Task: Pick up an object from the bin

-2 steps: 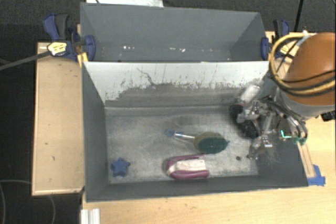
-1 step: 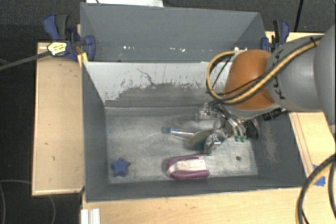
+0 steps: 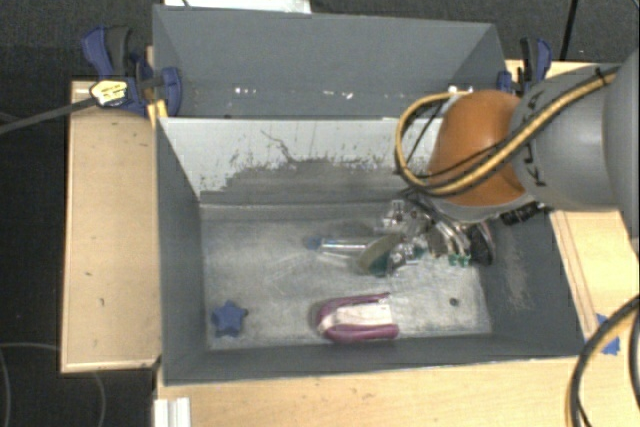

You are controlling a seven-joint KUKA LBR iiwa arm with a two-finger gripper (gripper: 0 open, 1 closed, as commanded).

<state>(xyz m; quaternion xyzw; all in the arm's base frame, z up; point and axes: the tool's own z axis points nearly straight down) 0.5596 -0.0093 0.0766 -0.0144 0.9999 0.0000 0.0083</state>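
The pincer (image 3: 405,240) hangs low in the bin (image 3: 180,245); I cannot tell how open it is. A clear tube (image 3: 338,243) and a dark green piece (image 3: 378,262) lie touching it on its view-left side, with a purple packet (image 3: 355,320) below

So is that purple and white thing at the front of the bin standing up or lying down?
Lying down. The purple and white thing stretches lengthwise, flat on the floor of the bin, close to the front wall.

Clear tube-like thing (image 3: 345,244), blue-tipped, lying flat mid-floor of the bin (image 3: 260,290), just beside the gripper (image 3: 400,250).
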